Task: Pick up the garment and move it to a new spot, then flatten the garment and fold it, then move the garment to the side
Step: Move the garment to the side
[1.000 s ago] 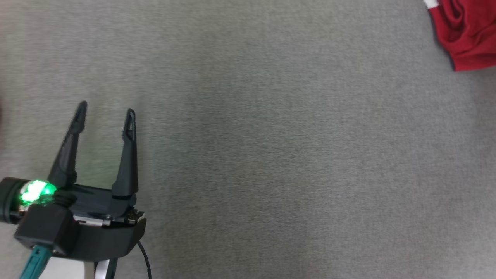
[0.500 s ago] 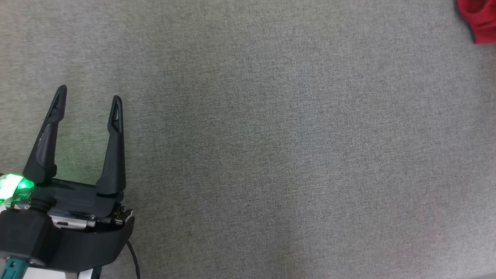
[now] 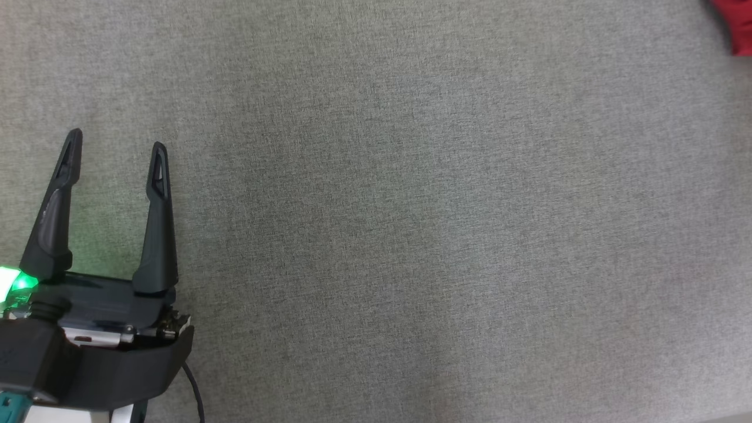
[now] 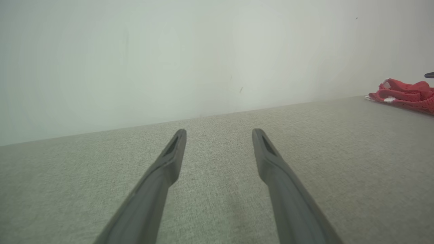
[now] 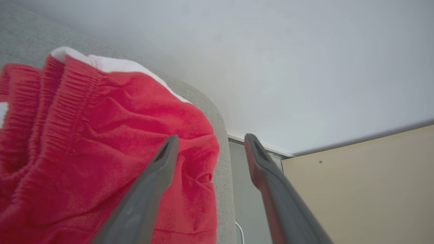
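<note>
While hovering over grey woven surface (image 3: 411, 235) at lower left of head view, holds nothing in left gripper (image 3: 116, 139), fingers spread wide. Shows right gripper (image 5: 211, 136) equally parted and empty, red garment (image 5: 84, 142) bunched at left of right wrist view by surface's rounded edge. Backs onto pale wall (image 4: 169, 51), beige panel (image 5: 366, 189) at lower right.

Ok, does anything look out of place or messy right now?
The red garment lies rumpled, not neatly flat, right at the rounded edge of the grey cushion, so it could slip off. Nothing looks spilled or damaged.
</note>
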Motion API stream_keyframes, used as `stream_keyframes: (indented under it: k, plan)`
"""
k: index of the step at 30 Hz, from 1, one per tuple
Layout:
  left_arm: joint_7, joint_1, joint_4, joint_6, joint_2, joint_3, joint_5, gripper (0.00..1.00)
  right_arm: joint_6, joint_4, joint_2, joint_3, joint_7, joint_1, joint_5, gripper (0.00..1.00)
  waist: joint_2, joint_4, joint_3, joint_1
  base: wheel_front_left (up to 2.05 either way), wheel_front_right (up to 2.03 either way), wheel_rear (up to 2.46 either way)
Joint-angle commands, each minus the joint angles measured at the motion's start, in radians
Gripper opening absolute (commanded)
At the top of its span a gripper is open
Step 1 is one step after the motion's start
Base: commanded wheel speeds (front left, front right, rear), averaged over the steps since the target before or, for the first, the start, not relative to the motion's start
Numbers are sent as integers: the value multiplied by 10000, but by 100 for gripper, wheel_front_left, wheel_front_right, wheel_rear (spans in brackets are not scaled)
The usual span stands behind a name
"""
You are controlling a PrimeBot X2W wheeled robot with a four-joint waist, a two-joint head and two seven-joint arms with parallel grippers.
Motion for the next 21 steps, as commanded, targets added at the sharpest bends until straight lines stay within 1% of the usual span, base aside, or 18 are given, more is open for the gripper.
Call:
stream_keyframes:
  k: [1,5,7,11,17,21]
  plan:
    - [-55,124,57,39,35,20,-47,100,-34,-54,36,-109,18,105,-130,100,-2,2,-74,0,0,0,0]
    - [-170,153,357,120,-41,21,-104,100,-32,-298,156,-629,-329,334,-287,100,-2,46,-360,0,0,0,0]
    - [-264,211,613,134,-117,0,-167,100,-32,-496,216,-848,-584,451,-437,100,-2,114,-620,0,0,0,0]
    - [-505,428,1290,277,-277,61,-311,100,-32,-891,509,-1443,-1278,760,-376,100,-2,308,-1318,0,0,0,0]
    - [-704,805,2089,475,-486,172,-474,100,-32,-1410,1226,-1904,-2033,1480,-297,100,-2,671,-2321,0,0,0,0]
    - [-790,1100,2578,559,-633,213,-509,100,-32,-1631,1793,-2257,-2521,2283,-323,100,-2,970,-2978,0,0,0,0]
